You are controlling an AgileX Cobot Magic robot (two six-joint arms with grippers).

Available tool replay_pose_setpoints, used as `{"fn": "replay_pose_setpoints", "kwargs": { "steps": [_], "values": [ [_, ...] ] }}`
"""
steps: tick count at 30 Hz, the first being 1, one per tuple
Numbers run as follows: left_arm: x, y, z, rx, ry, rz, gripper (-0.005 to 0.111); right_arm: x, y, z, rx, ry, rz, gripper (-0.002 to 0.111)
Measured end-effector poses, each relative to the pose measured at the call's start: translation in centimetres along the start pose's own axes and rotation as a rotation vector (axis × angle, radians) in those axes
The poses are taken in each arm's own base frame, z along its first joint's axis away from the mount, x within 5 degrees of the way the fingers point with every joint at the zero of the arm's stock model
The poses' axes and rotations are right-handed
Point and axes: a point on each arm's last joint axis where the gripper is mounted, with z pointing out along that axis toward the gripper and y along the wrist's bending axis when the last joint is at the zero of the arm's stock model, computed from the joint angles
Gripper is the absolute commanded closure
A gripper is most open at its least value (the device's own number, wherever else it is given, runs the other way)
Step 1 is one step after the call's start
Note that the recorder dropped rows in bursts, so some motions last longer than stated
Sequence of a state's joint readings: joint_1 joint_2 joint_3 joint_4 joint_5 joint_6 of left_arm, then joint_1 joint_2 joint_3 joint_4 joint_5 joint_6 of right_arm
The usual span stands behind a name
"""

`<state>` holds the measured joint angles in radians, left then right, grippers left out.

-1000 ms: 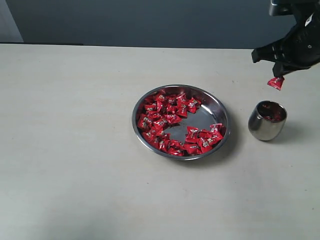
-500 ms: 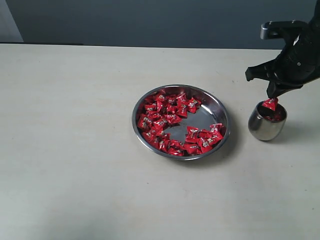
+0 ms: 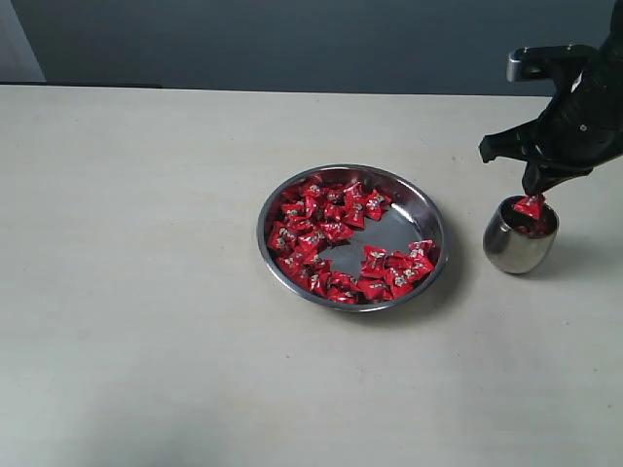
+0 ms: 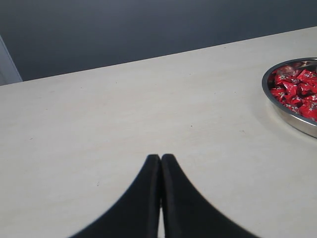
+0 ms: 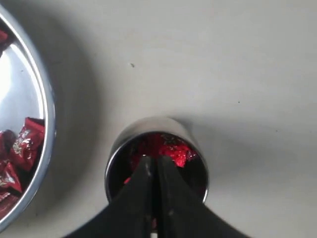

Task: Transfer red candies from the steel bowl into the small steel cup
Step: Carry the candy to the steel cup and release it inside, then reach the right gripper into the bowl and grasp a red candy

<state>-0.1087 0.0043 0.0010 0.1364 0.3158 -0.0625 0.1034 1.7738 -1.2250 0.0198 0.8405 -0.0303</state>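
– Candy first: where is the one being carried?
– One shiny red wrapped candy (image 3: 531, 206) hangs from the tips of the black right gripper (image 3: 533, 195). Its jaws are pinched tight on the wrapper, right at the mouth of the small rounded polished-steel cup (image 3: 514, 249). Other red sweets lie inside the cup.
– And the rest?
– A heap of red wrapped candies (image 3: 316, 229) rings the wide shallow steel bowl (image 3: 397, 233) on the pale table (image 3: 146, 292). The bowl is near the cup but not touching it. The black left gripper (image 4: 161, 158) hovers over bare table, jaws pressed together, holding nothing.
– What could spoil the drop?
– The cup's mouth is narrow, so jaws parting wide inside it might strike the rim. The cup looks light enough to tip and spill what it holds. A release from too high could let the candy clip the lip and bounce onto the table. I would also guess the crinkly wrapper may cling to one jaw.
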Motion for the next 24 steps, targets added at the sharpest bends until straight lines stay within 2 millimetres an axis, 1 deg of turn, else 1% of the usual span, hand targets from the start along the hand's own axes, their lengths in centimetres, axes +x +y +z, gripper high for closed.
{"fn": "replay_pose_setpoints", "kwargs": {
  "steps": [2,5,7,12,14,16,19,21,22,23,24],
  "values": [
    [0.0,0.0,0.0,0.0,0.0,0.0,0.106,0.0,0.0,0.0,0.005,0.005,-0.005,0.091],
    [0.0,0.0,0.0,0.0,0.0,0.0,0.106,0.1,-0.1,0.0,0.007,0.009,-0.008,0.08],
    [0.0,0.0,0.0,0.0,0.0,0.0,0.106,0.1,-0.1,0.0,0.007,0.009,-0.01,0.078],
    [0.0,0.0,0.0,0.0,0.0,0.0,0.106,-0.1,-0.1,0.0,0.007,-0.009,-0.012,0.078],
    [0.0,0.0,0.0,0.0,0.0,0.0,0.106,-0.3,0.5,-0.3,-0.029,-0.039,-0.004,0.078],
    [0.0,0.0,0.0,0.0,0.0,0.0,0.106,-0.4,2.6,-1.1,-0.126,-0.08,-0.056,0.078],
    [0.0,0.0,0.0,0.0,0.0,0.0,0.106,-0.2,7.8,-1.6,-0.313,-0.119,-0.234,0.078],
    [0.0,0.0,0.0,0.0,0.0,0.0,0.106,0.1,10.1,-1.1,-0.356,-0.124,-0.309,0.078],
    [0.0,0.0,0.0,0.0,0.0,0.0,0.106,0.2,11.4,-0.2,-0.37,-0.124,-0.348,0.078],
    [0.0,0.0,0.0,0.0,0.0,0.0,0.106,0.2,12.0,0.3,-0.371,-0.121,-0.363,0.078],
    [0.0,0.0,0.0,0.0,0.0,0.0,0.106,0.4,12.7,1.6,-0.374,-0.099,-0.381,0.078]
  ]
}}
